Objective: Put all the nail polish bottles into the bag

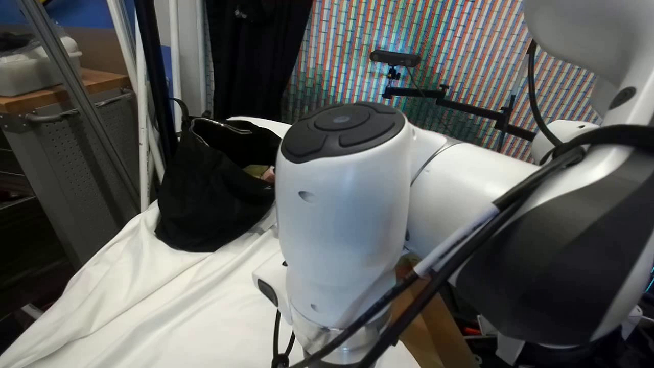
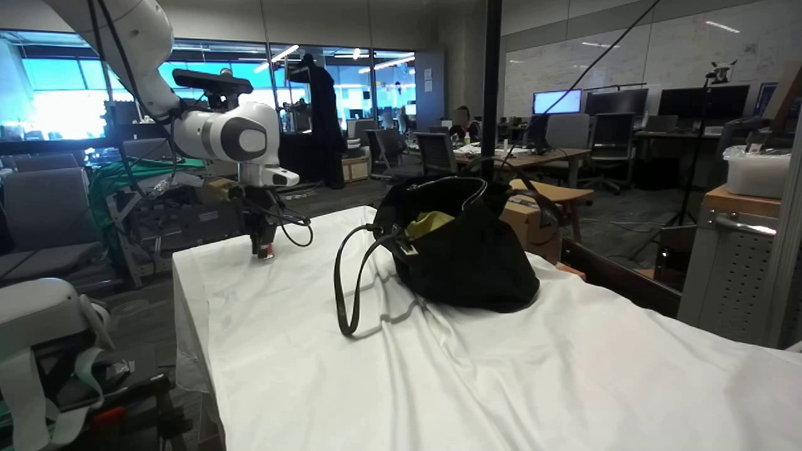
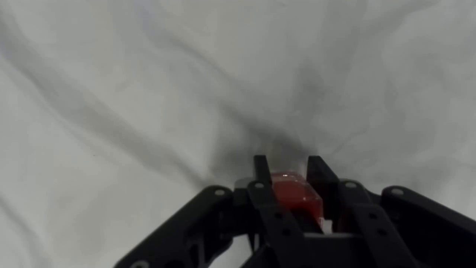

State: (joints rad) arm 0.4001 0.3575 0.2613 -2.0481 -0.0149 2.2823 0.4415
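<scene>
Red nail polish bottle (image 3: pixel 296 191): low by an edge of the white tablecloth (image 2: pixel 282 351); touching it or just above, can't tell. Tablecloth lies open between there and the black fabric handbag (image 2: pixel 467 269). Handbag well apart, mouth up, yellow-green lining (image 2: pixel 429 224) showing; one handle (image 2: pixel 349 328) loops down onto the cloth. Paper sheets (image 2: pixel 428 84) on a far grey panel (image 2: pixel 431 113), in an exterior view: any print too small to read. Gripper (image 3: pixel 287 167): jaws drawn in to the bottle's width, fingers (image 3: pixel 319 171) pressed to both its sides.
</scene>
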